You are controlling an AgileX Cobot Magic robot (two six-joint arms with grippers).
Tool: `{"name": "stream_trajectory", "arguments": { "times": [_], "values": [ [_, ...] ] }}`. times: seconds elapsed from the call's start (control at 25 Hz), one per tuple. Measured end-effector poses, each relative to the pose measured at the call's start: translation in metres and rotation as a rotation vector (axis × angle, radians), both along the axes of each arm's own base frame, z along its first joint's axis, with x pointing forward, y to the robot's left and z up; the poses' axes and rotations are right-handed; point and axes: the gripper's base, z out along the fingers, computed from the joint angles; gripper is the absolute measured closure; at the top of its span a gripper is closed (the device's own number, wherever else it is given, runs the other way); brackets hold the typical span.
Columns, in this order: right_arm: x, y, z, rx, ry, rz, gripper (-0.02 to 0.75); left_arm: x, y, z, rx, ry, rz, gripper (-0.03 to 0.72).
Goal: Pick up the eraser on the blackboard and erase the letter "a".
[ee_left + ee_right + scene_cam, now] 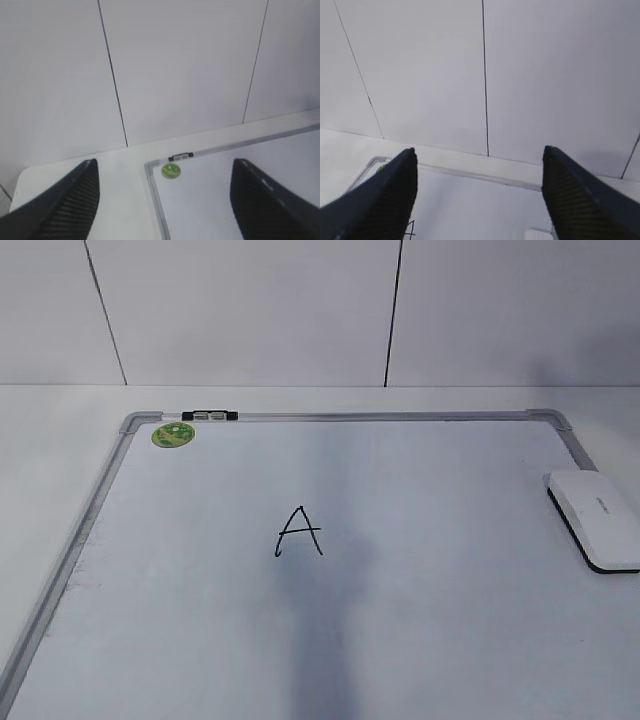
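The eraser (597,518), a flat white block with a black underside edge, lies on the right edge of the blackboard (200,590); a corner of it shows in the right wrist view (539,234). A pointed capital "A" (299,531) in black marker stands mid-board, and a piece of it shows in the right wrist view (409,231). No lowercase cursive "a" shows in any view. My left gripper (165,200) is open and empty, high up and facing the board's far left corner. My right gripper (479,195) is open and empty, high up and facing the board's far part. Neither gripper shows in the exterior view.
A round green magnet (173,434) sits at the board's far left corner, also in the left wrist view (171,171). A small black-and-silver clip (210,416) is on the top frame. A white panelled wall (250,310) stands behind the table.
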Motion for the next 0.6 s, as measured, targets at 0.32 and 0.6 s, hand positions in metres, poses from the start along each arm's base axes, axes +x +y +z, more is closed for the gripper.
{"name": "stream_trajectory", "arguments": {
  "times": [0.32,0.6],
  "values": [
    [-0.019,-0.001,-0.069,0.016,0.054,-0.016,0.145,-0.012,0.006,-0.046,0.021,0.136,0.048,0.083],
    [-0.036,-0.002,-0.119,0.015,0.115,-0.017,0.145,-0.031,0.013,-0.101,0.055,0.201,0.106,0.094]
  ]
}}
